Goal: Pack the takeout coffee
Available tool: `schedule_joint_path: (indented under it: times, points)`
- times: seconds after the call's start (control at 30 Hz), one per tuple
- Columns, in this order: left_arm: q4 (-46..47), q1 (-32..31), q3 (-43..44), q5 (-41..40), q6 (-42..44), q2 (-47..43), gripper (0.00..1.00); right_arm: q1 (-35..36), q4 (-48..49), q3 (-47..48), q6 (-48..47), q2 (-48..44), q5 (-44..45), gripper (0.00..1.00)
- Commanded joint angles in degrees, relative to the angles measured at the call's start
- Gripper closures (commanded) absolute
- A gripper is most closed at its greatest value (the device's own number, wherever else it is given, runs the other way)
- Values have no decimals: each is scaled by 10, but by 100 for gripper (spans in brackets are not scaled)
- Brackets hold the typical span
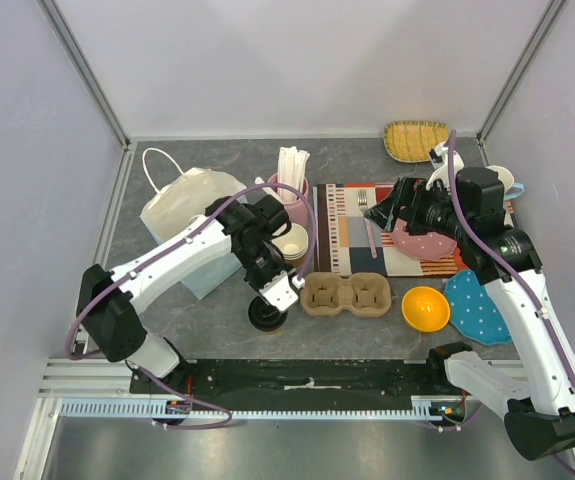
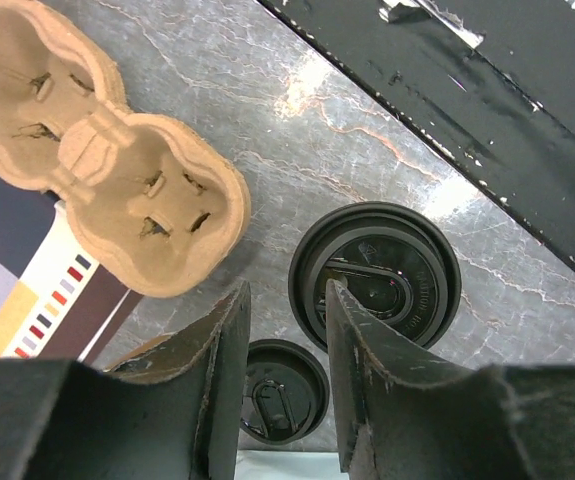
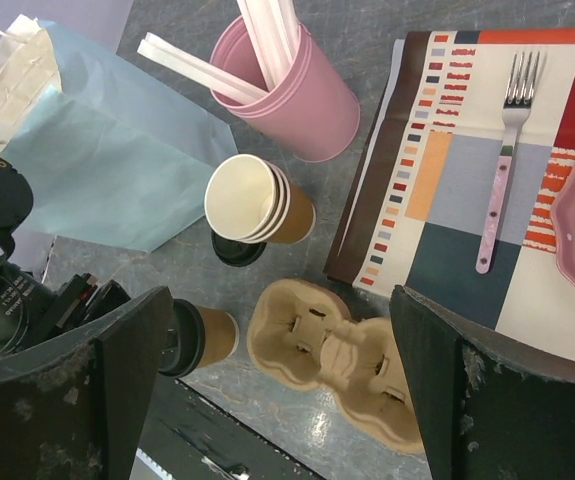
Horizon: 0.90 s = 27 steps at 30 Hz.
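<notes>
light: bright, even, overhead | shadows: soft, short | glare: white sheen on table (image 2: 312, 75) | focus: sharp

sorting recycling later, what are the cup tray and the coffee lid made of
Cup tray: looks like moulded paper pulp, matte tan, with a rough fibrous surface and soft pressed edges. Coffee lid: probably plastic, glossy black, with crisp moulded rings and bright highlights.

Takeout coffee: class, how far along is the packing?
Done: the brown paper cup with round black plastic lid is capped. In hand: the left fingers hover near it, gripping nothing. Left: lifting it and seating it, likely in the empty moulded cardboard cup carrier.
</notes>
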Motion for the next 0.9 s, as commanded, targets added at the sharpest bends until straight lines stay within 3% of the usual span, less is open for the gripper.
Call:
schedule_joint_path:
  times: [0.0, 0.57, 0.87]
  points:
    - [-50, -1, 10, -14, 65, 24, 59, 0, 0, -4, -13, -4, 7, 2]
    - [6, -2, -35, -50, 85, 43, 64, 1, -1, 2, -16, 2, 12, 2]
    - [5, -10, -41, -62, 93, 50, 78, 0, 0, 7, -19, 9, 12, 2]
